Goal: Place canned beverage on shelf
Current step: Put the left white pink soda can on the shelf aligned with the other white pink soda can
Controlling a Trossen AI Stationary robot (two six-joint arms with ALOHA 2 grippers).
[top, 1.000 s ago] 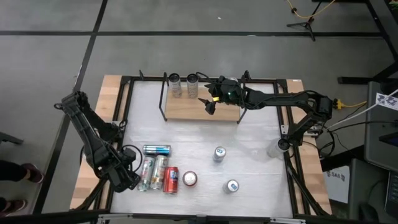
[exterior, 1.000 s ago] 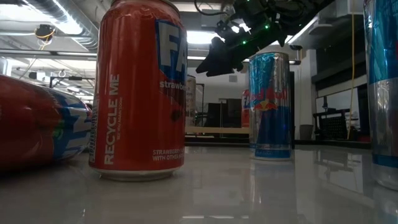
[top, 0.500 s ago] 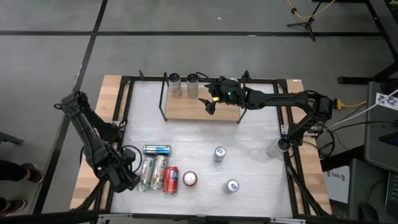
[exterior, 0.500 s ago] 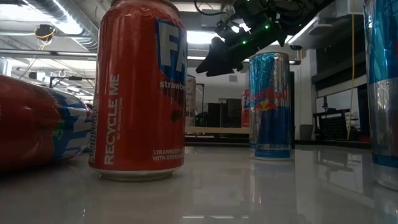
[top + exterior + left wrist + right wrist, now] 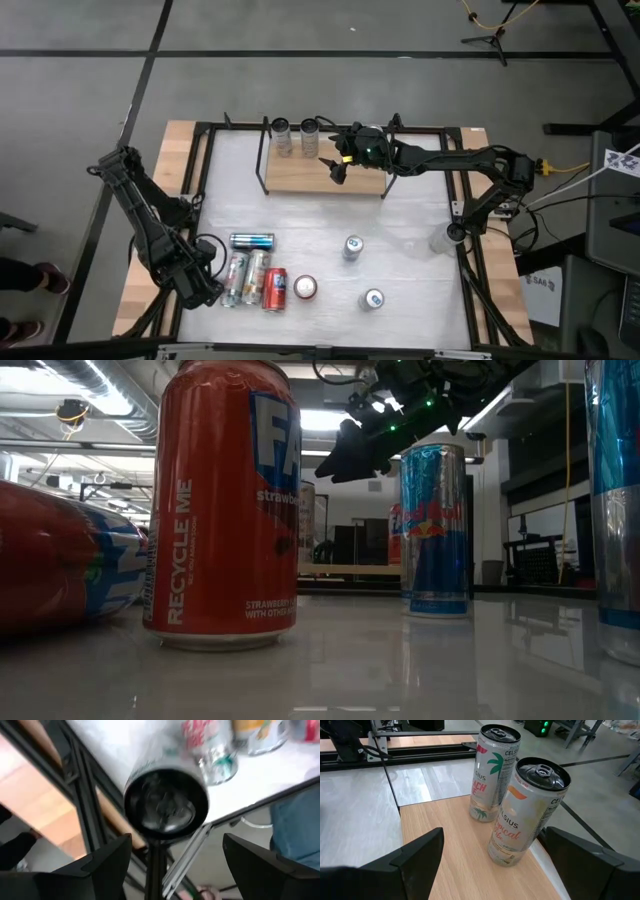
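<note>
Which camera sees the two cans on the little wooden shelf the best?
The right wrist view: both cans stand close up on the shelf, labels readable. The high view shows their tops and sides, small. The low view mostly hides them behind nearer cans. The left wrist view misses them.

Left claw [image 5: 172,855] spread wide, its two dark fingers [image 5: 107,865] low in the shot with a clear gap between them. Right in that gap, the dark round top of a standing can [image 5: 166,805], blurred, pointing straight at the camera. Beyond it, more cans [image 5: 212,750] on the white desk [image 5: 130,740]. The desk's black frame bar [image 5: 82,795] runs along its edge, with a light wooden strip [image 5: 35,805] beside it.
</note>
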